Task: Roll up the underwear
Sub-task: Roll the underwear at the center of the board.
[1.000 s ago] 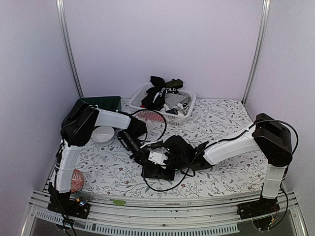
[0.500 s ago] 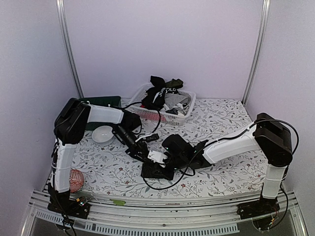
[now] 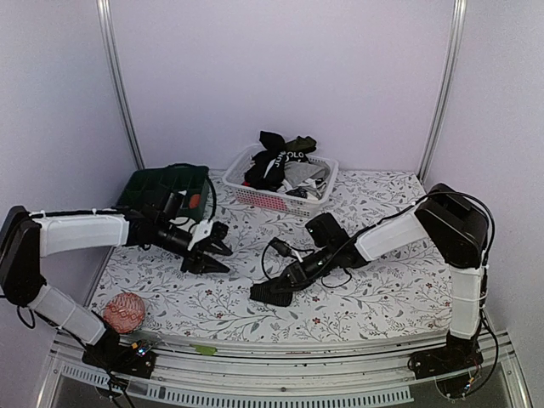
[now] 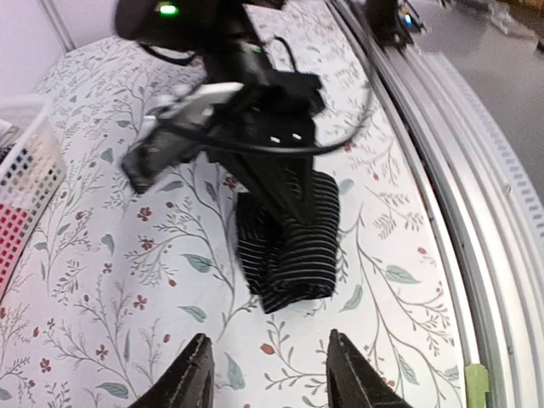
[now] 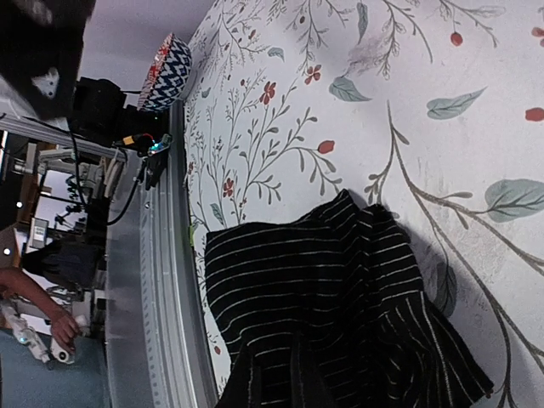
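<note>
The underwear (image 4: 290,255), a black pair with thin pale stripes, is lying as a short, thick bundle on the flowered table (image 3: 374,293), just toward 6 o'clock from the table's middle. The right gripper (image 3: 287,282) is now pressing together on the bundle's far end and pinching the cloth, where a second ago its jaws were standing apart. The left gripper (image 4: 272,378) is doing the reverse: its fingers are spreading, nothing is between them, and the left arm is swinging away, so it is now sitting well apart at 10 o'clock from the bundle. By the look of it, the hold is passing from left to right, and the roll is resting on a single pinch; judging by its loose, flared near end, it is not yet tight, so the right arm is likely needing to tuck or turn it further. At 12 o'clock, the white basket (image 3: 255,197) is holding more garments, still waiting. A patterned bowl (image 3: 125,311) is sitting at 9 o'clock, near the table's edge
</note>
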You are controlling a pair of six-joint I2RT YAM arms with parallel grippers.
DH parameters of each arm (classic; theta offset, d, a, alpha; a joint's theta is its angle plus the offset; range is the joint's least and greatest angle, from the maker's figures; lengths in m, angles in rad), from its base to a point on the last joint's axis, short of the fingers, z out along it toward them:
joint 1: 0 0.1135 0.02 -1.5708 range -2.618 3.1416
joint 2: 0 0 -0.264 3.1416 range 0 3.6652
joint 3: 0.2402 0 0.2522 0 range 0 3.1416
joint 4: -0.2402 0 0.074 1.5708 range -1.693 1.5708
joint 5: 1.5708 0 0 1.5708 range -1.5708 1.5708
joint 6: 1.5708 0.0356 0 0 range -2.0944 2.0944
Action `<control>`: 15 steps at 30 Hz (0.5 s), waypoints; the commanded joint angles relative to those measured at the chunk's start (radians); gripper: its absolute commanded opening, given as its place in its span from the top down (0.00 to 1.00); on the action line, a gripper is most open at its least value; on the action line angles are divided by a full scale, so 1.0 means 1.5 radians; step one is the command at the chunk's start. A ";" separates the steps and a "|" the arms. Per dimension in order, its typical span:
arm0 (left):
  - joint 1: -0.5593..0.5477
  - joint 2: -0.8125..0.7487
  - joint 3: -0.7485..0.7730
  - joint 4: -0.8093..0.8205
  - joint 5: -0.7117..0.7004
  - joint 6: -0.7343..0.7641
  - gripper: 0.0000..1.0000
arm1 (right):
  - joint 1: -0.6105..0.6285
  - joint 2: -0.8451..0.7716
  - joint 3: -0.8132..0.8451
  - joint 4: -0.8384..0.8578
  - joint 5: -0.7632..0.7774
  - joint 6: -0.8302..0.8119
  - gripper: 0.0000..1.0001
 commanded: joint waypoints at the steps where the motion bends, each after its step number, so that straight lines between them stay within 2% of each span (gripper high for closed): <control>1: -0.098 -0.057 -0.102 0.163 -0.124 0.049 0.54 | -0.034 0.089 0.011 -0.031 -0.088 0.075 1.00; 9: -0.219 0.022 -0.104 0.276 -0.237 0.053 0.54 | -0.065 0.132 0.038 -0.048 -0.082 0.057 1.00; 15: -0.245 0.096 -0.079 0.309 -0.274 0.050 0.53 | -0.067 0.137 0.037 -0.057 -0.073 0.044 1.00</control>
